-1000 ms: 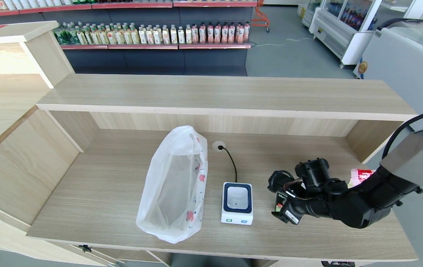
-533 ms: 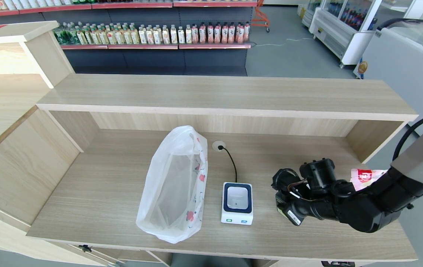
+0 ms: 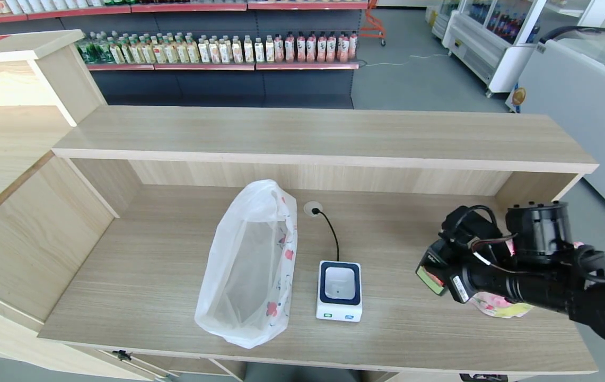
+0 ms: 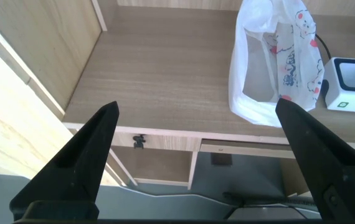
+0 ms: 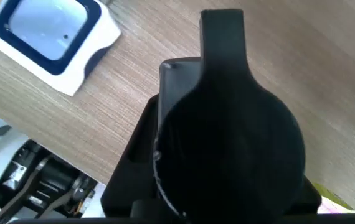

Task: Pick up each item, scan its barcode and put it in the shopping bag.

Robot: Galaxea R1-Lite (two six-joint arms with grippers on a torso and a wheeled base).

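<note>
A white plastic shopping bag [image 3: 249, 265] [image 4: 277, 62] lies open on the counter, left of the white barcode scanner [image 3: 339, 289] [image 4: 352, 84] [image 5: 47, 37]. My right gripper [image 3: 432, 273] hovers right of the scanner, shut on a small dark item [image 3: 428, 277] with a red and green face. In the right wrist view that dark item [image 5: 227, 149] looms round and black, with one finger [image 5: 222, 31] above it. A pink and yellow snack packet [image 3: 493, 306] lies on the counter under the right arm. My left gripper [image 4: 196, 155] hangs open off the counter's front left corner.
The scanner's black cable [image 3: 331, 233] runs back to a grommet [image 3: 313, 208] in the counter. A raised shelf [image 3: 323, 132] borders the back, with side walls at left [image 3: 26, 233] and right [image 3: 535, 196]. Bare wood lies left of the bag.
My right arm has risen, and closed its gripper on the dark item. It now covers the snack packet.
</note>
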